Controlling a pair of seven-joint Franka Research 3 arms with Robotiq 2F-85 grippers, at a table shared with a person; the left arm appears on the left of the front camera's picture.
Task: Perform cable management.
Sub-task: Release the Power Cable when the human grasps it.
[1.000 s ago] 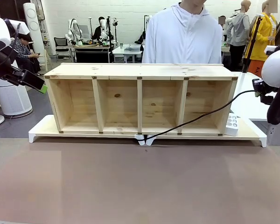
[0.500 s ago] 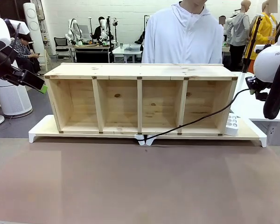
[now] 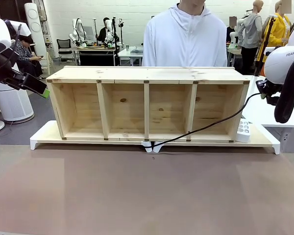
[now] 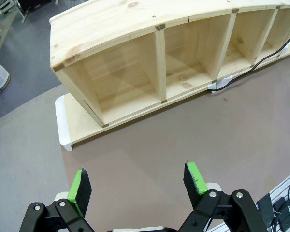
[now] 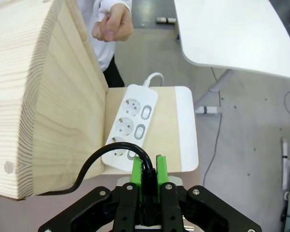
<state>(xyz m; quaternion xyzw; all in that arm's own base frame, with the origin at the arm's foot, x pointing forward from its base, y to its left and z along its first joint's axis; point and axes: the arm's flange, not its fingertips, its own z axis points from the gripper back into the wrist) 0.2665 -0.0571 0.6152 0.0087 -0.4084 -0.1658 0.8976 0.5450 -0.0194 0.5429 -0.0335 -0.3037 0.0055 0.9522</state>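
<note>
The right fingers [image 5: 157, 170] are squeezed shut on the black end of the cable [image 5: 89, 169]. They hold it up in the air just past the right end of the wooden shelf [image 3: 147, 74], right above the white power strip [image 5: 131, 115]. I think this is so the end can go down into one of the round holes in the strip.

From the fingers the cable hangs down and slants across the open front of the last box on the right. It ends low at the middle of the shelf, by the white board [image 3: 43, 135] the shelf stands on. It is not tucked away yet, so the job looks only begun.

The left fingers [image 4: 194, 178] are wide open and hold nothing. They hang over the brown worktop [image 3: 147, 196], off the left end of the shelf, out of the way.

The side wall of the shelf is very close to the right fingers, so there is little room there. A person [image 3: 186, 41] in a white top stands behind the shelf. One hand [image 5: 113, 21] is curled up near the far end of the strip.
</note>
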